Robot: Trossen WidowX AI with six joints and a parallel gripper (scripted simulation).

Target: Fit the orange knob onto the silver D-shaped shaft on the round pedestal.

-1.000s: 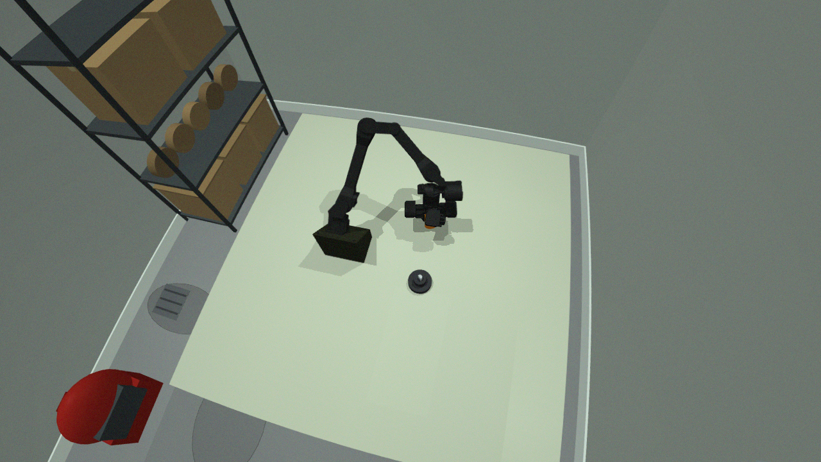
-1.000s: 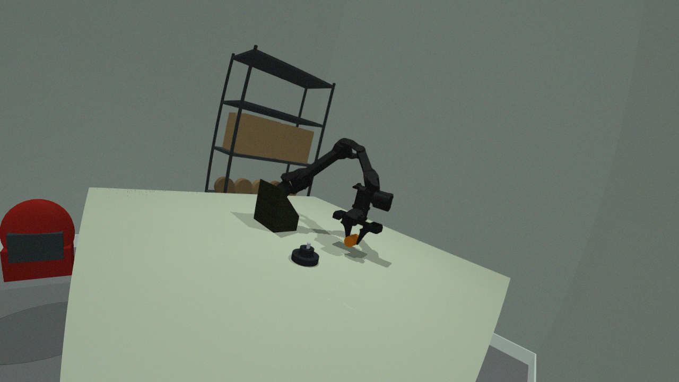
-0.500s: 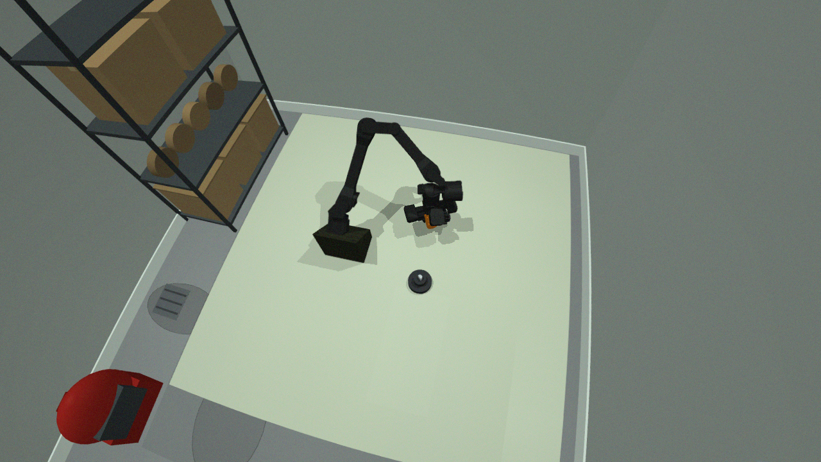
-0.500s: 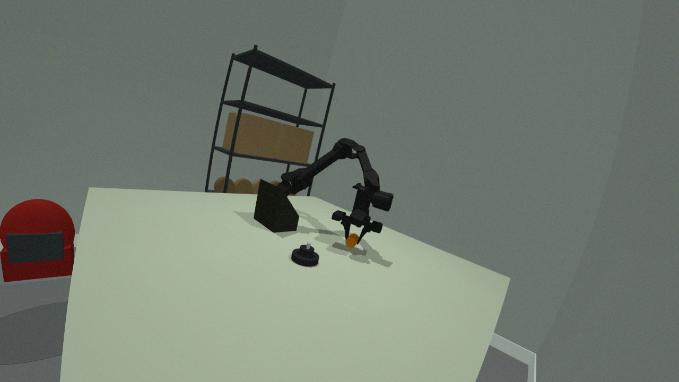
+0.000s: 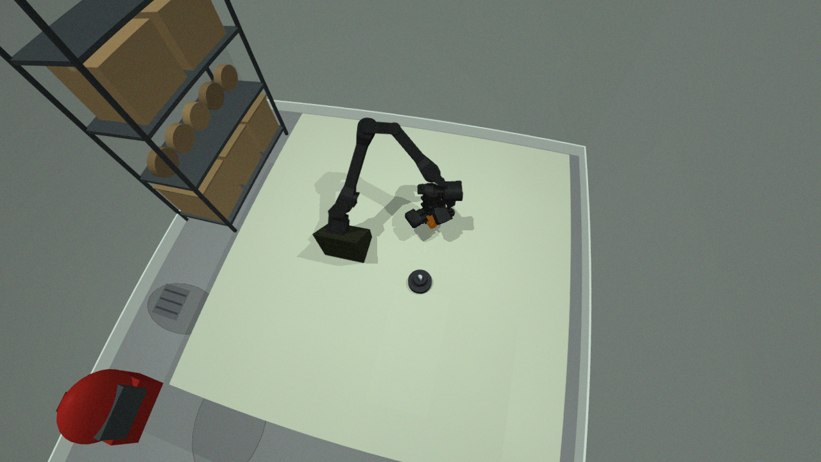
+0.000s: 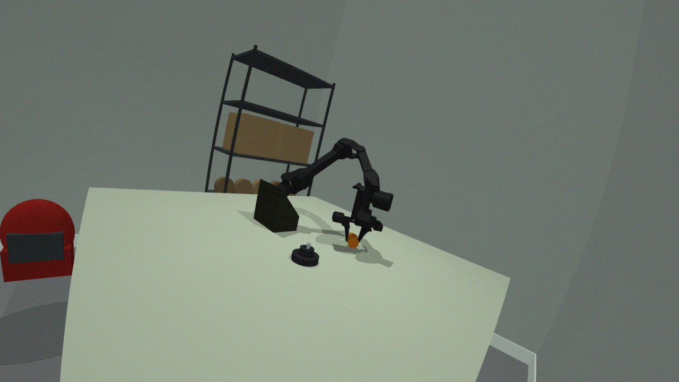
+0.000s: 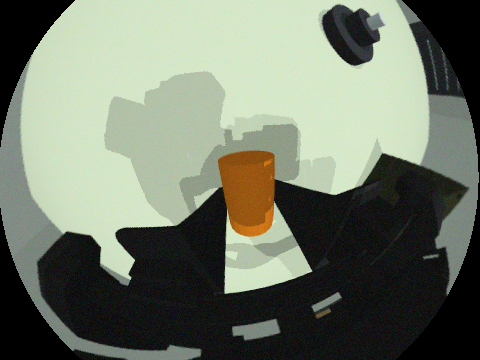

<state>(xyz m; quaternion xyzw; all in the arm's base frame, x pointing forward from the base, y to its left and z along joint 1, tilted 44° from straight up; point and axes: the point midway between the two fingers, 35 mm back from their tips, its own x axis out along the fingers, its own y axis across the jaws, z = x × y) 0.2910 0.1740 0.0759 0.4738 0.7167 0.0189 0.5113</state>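
The orange knob (image 5: 431, 221) (image 6: 353, 241) (image 7: 248, 195) is a short cylinder held above the table, lying on its side in the exterior view with one round end facing that camera. My gripper (image 6: 352, 239) (image 7: 247, 187) is shut on it, one finger on each side. The knob's hole does not show in any view. The round black pedestal (image 5: 413, 287) (image 6: 303, 259) (image 7: 340, 35) stands on the table, apart from the knob. Its silver shaft (image 5: 420, 277) (image 6: 308, 245) (image 7: 376, 21) points up and is bare. The shaft's flat side is too small to make out.
The arm's dark base block (image 5: 347, 246) (image 6: 275, 213) (image 7: 415, 185) stands on the pale table (image 5: 344, 344) (image 6: 190, 294). Beyond the table are a shelf rack with boxes and a red helmet-like object (image 5: 97, 402) (image 6: 37, 218).
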